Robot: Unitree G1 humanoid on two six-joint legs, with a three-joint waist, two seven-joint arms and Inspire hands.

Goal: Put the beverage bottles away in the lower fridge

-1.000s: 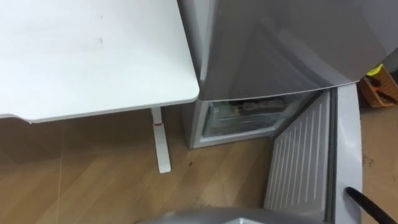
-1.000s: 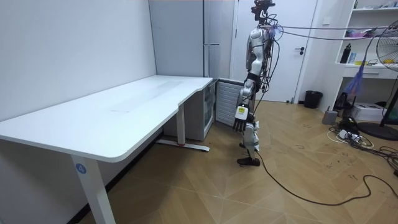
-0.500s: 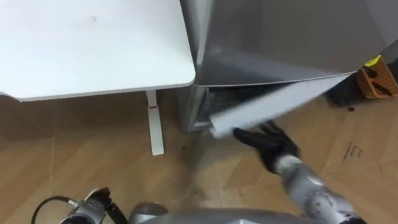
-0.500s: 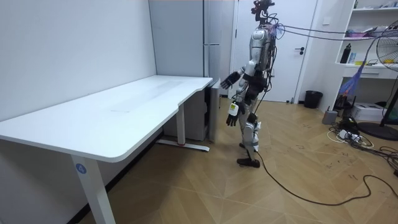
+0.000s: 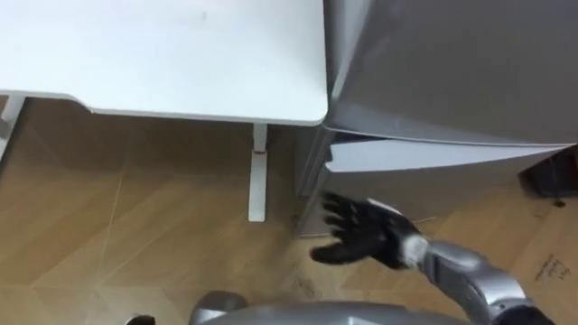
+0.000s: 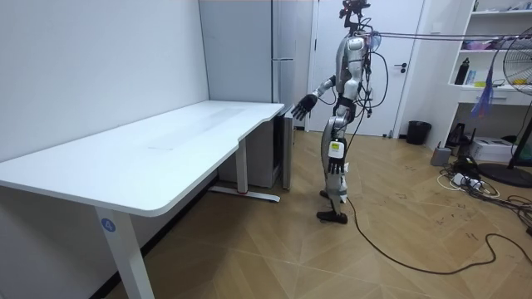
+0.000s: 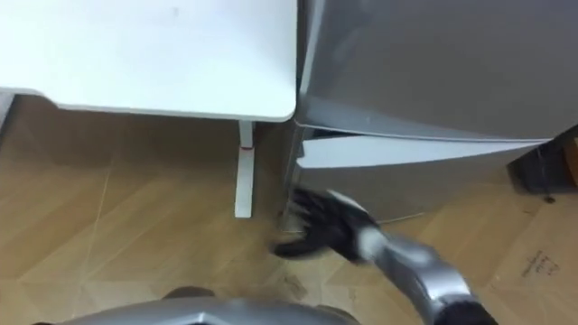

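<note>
The grey fridge [image 5: 452, 63] stands right of the white table. Its lower door [image 5: 470, 185] is swung almost shut, and the door's white top edge [image 5: 433, 155] still stands out a little from the cabinet. My right hand [image 5: 366, 233] is open with spread fingers, held in the air just before the lower door's left corner, apart from it. In the room view I stand upright before the fridge [image 6: 287, 50] with the right hand [image 6: 301, 105] stretched toward it and the left hand [image 6: 332, 160] hanging at my side.
The white table [image 5: 163, 54] meets the fridge's left side, with its white leg [image 5: 258, 176] on the wooden floor beside the fridge's lower corner. On the room view's right are a black bin [image 6: 418, 131], shelves [image 6: 486, 50] and a fan [image 6: 519, 108].
The lower fridge door swung from wide open to nearly shut. My right arm swept across, followed the door, and now holds off it. The eye view shifted.
</note>
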